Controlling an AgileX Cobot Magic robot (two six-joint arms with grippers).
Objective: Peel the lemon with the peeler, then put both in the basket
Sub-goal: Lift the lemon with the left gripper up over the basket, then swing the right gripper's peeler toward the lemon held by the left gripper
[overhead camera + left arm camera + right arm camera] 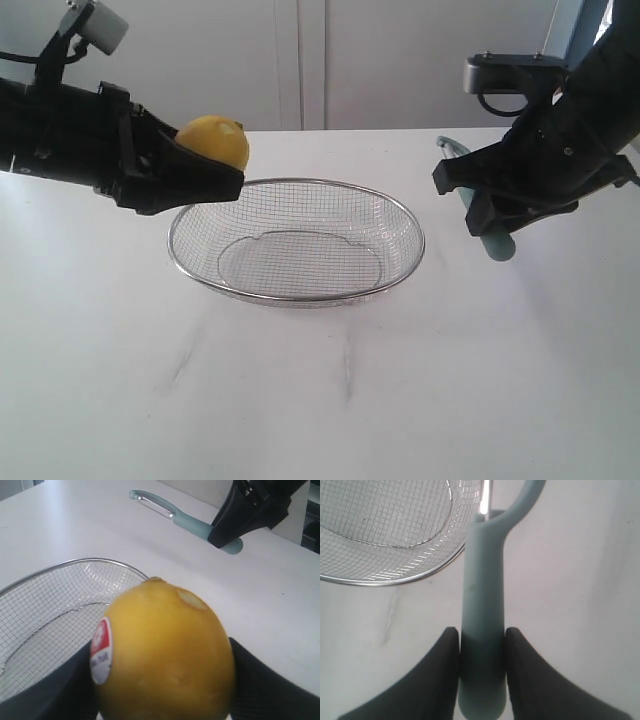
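The left gripper (205,170) was clamped on the lemon (213,140), held above the tabletop (300,400) at about 10 o'clock of the basket (300,298), just over its rim. The right gripper (465,200) was closed on the teal handle of the peeler (482,605), at about 3 o'clock of the basket and apart from it. The basket stood on the white tabletop between the two arms.

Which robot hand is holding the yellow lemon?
The left hand squeezes the lemon, up beside the basket. The right hand grips the teal peeler instead.
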